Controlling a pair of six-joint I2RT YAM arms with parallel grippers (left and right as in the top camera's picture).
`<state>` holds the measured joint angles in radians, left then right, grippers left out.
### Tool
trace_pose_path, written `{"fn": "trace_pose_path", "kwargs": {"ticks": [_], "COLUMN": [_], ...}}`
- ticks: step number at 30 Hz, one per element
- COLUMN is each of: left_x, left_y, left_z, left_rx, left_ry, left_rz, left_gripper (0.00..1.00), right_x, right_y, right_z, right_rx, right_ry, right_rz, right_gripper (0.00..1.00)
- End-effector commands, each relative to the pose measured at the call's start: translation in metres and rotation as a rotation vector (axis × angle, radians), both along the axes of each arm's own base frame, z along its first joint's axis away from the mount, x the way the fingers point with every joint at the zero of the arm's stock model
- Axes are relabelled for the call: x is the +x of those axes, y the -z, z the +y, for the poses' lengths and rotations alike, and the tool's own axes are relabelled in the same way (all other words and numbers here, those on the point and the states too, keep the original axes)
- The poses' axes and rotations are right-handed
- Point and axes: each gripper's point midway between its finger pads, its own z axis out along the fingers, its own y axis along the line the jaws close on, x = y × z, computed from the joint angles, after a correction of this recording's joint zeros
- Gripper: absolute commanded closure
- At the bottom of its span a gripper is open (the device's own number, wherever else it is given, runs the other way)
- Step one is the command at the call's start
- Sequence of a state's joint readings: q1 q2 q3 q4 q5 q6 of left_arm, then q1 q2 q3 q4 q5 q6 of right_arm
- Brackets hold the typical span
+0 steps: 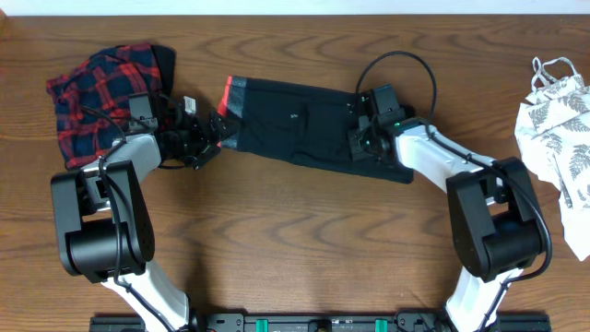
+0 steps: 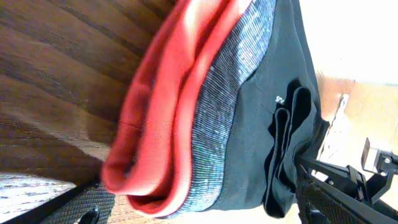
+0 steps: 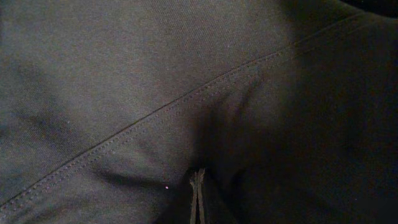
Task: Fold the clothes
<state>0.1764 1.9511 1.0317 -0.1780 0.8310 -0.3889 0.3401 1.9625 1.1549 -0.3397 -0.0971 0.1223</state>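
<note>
The black leggings (image 1: 304, 129) lie folded into a band across the middle of the table. Their coral-red and grey waistband (image 1: 232, 97) is at the left end. My left gripper (image 1: 218, 134) is at that end, open wide, and in the left wrist view the red waistband (image 2: 168, 112) sits between its fingers (image 2: 74, 205). My right gripper (image 1: 361, 138) rests on the right part of the leggings. Its shut fingertips (image 3: 196, 193) press onto the black fabric (image 3: 155, 74), with nothing seen between them.
A red-navy plaid piece (image 1: 97, 97) lies bunched at the far left, behind the left arm. A white leaf-print top (image 1: 558, 120) lies at the right edge. Bare wooden table (image 1: 304, 240) stretches in front of the leggings.
</note>
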Motion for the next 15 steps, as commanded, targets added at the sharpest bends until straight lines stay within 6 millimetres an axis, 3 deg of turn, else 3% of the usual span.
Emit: {"fn": "trace_pose_path", "kwargs": {"ticks": [1, 6, 10, 15], "left_x": [-0.066, -0.066, -0.064, -0.063], "left_y": [0.107, 0.107, 0.107, 0.107], "left_z": [0.046, 0.046, 0.047, 0.046], "left_rx": [0.326, 0.326, 0.327, 0.324], "left_ry": [-0.081, -0.081, -0.082, -0.082], "left_rz": [0.32, 0.319, 0.312, 0.305], "left_gripper": [0.05, 0.05, 0.04, 0.04], "right_x": [-0.015, 0.003, 0.037, 0.06], "right_y": [0.027, 0.006, -0.042, -0.086], "right_z": [-0.018, 0.01, 0.035, 0.07], "right_rx": [-0.098, -0.028, 0.033, 0.153], "right_ry": [-0.013, -0.067, -0.085, -0.141], "right_rz": [0.056, -0.046, -0.214, -0.34], "right_gripper": [0.99, 0.91, 0.87, 0.85]}}
